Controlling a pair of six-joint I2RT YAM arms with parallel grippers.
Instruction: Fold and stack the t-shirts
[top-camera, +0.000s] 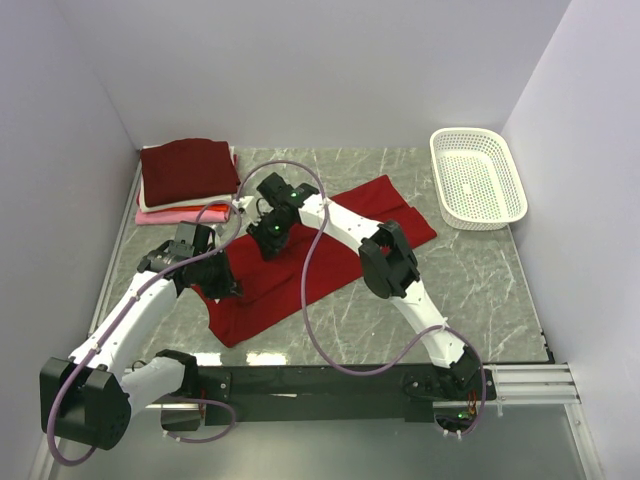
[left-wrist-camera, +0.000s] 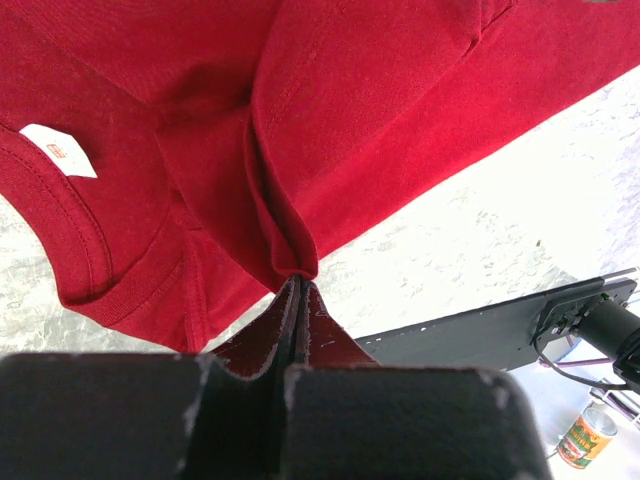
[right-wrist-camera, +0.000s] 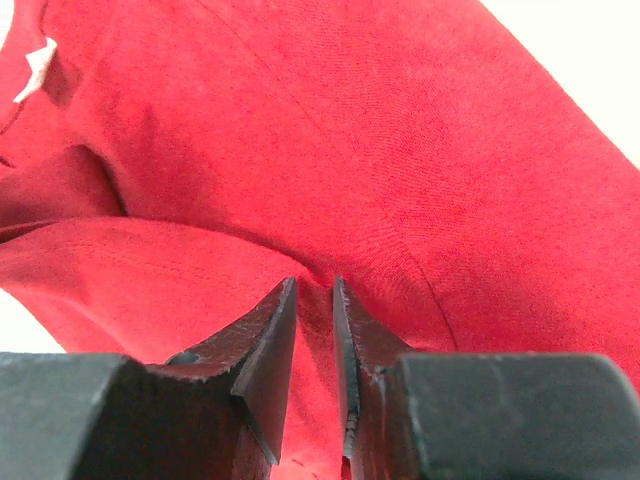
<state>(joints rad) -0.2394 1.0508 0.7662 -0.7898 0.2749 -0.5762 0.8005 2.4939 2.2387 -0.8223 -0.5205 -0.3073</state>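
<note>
The left jaws are being pressed fully together on a ridge of the red t-shirt (top-camera: 398, 215), the right jaws almost together on its cloth, apparently for folding it at the middle of the tabletop (top-camera: 480, 290), near the folded stack (top-camera: 187, 172) at the far left corner.

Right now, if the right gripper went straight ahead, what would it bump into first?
The red t-shirt. The right gripper is part open at a fold of it, and red cloth fills nearly everything ahead. What lies behind the cloth is hidden.
</note>
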